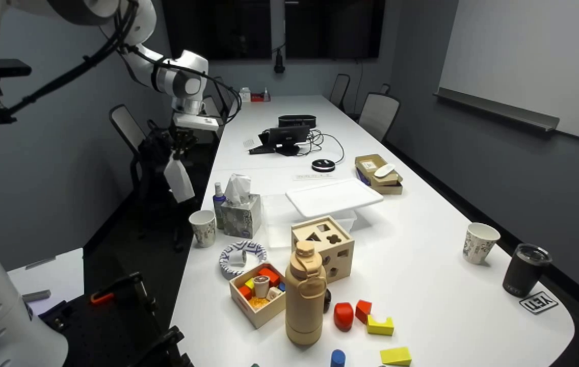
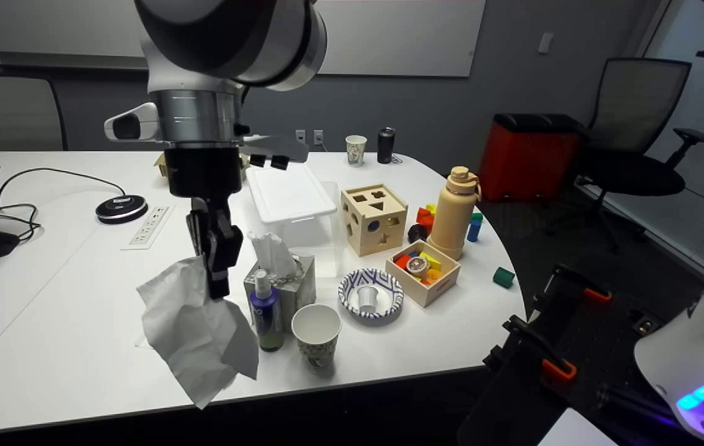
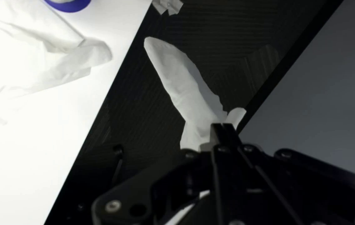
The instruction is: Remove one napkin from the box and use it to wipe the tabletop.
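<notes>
One napkin (image 2: 200, 337) hangs pinched in the end effector (image 3: 222, 127), fingers together, apart from the tissue box (image 1: 238, 220) and out past the edge of the worktop (image 1: 412, 255). Removal looks done; wiping seems over too. Another tissue (image 1: 238, 190) pokes from the box, with a spray bottle (image 2: 268, 317) just beside it.

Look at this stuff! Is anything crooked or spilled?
Yes: the white lid looks crooked, slanted over the clear bin and not lined up with it. I see no spill. The napkin in the claw hangs past the edge of the table, but wiping seems over.
</notes>
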